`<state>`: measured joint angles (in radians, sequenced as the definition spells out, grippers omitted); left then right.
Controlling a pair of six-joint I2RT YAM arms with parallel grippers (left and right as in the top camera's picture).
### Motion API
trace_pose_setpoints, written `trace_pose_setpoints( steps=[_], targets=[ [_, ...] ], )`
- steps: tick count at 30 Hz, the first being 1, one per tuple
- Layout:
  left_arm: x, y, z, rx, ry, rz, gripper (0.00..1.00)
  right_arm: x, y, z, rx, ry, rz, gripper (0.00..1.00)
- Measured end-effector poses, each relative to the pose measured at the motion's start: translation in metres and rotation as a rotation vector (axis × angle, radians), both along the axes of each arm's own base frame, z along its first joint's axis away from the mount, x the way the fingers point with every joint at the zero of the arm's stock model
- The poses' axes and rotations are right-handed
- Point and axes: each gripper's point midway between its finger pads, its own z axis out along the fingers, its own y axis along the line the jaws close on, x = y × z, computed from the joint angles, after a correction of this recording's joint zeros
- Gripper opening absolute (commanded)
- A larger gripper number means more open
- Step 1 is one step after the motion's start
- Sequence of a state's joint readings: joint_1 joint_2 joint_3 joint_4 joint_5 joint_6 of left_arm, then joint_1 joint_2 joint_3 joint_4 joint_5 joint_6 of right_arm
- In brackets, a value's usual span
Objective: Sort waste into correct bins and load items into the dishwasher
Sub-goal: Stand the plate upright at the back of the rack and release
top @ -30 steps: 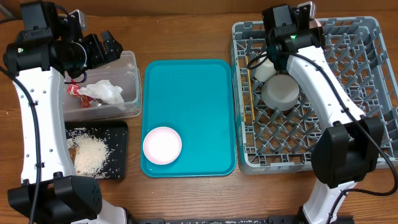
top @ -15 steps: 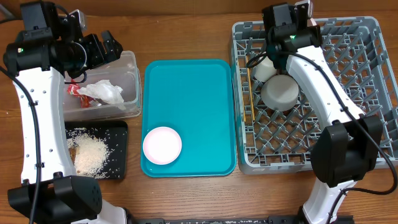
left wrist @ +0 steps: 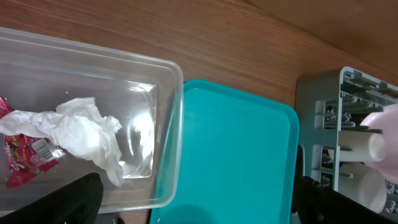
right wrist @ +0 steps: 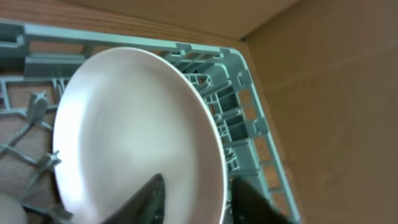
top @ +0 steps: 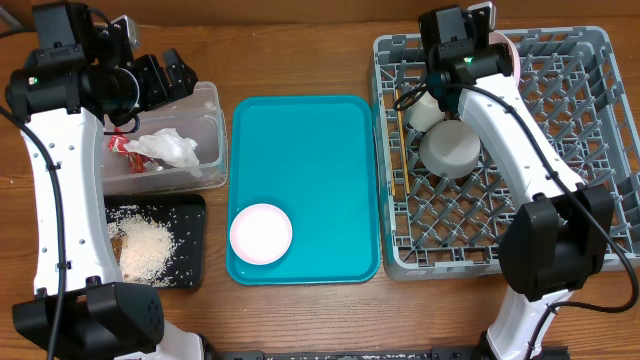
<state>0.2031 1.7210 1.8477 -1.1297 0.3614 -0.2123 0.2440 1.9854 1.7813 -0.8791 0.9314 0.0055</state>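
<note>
The right tool [right wrist: 199, 202] is opening to let go of the rim of a pale pink round plate [right wrist: 130, 130], one finger on either side. The plate is on edge at the far rows of a large square grey plastic dish rack [top: 595, 120]; whether the plate touches the pegs cannot be told. The rack stands just beside a flat teal plastic serving tray [top: 310, 150], on the right arm's side of it. Inside the rack, towards the teal tray, a white cup [top: 425, 110] lies on its side with a small round whitish bowl [top: 450, 148] just beside it. Thin wooden chopsticks [top: 402, 150] lie along the rack edge nearest the teal tray.

The left tool [left wrist: 199, 208] hangs with its fingers spread wide, gripping nothing, above the far part of a clear rectangular plastic tub. The tub [left wrist: 168, 124] sits just beside the teal tray, on the left arm's side, holding a crumpled white tissue [left wrist: 81, 134] that touches a small red crinkled wrapper [left wrist: 22, 155]. On the same side of the teal tray, nearer the robot, a shallow black rectangular tray [top: 195, 240] holds whitish rice-like crumbs [top: 145, 248]. A second small whitish bowl [top: 261, 233] sits on the teal tray's near part. All rest on the wooden worktop [top: 300, 50].
</note>
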Motion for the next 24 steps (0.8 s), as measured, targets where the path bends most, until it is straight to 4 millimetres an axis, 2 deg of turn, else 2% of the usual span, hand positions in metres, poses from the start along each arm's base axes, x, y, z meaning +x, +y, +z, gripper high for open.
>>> trace_pose_setpoints(
  steps=[2,3,9,13,15,19,21,24],
  targets=[
    [0.000,0.000,0.000,0.000,0.000,-0.001,1.00,0.000,0.000,0.000,0.000,0.000,0.002,0.63],
    [0.000,0.000,0.000,0.000,0.000,0.000,1.00,0.001,0.000,0.000,-0.002,-0.001,0.002,0.65],
    [0.000,0.000,0.000,0.000,0.000,0.000,1.00,-0.002,-0.004,0.007,-0.049,-0.014,-0.022,0.66],
    [0.000,0.000,0.000,0.000,-0.001,0.000,1.00,-0.009,0.011,0.003,-0.054,0.024,0.002,0.65],
    [0.000,0.000,0.000,0.000,0.000,-0.001,1.00,-0.016,0.028,-0.006,-0.018,0.057,0.035,0.65],
    [0.000,0.000,0.000,0.000,0.000,0.000,1.00,-0.031,0.083,-0.035,0.156,0.148,0.147,0.64],
    [0.000,0.000,0.000,0.000,0.000,0.000,1.00,-0.041,0.118,-0.051,0.277,0.212,0.224,0.59],
    [0.000,0.000,0.000,0.000,-0.001,-0.001,1.00,-0.059,0.171,-0.068,0.461,0.298,0.334,0.59]
  ],
)
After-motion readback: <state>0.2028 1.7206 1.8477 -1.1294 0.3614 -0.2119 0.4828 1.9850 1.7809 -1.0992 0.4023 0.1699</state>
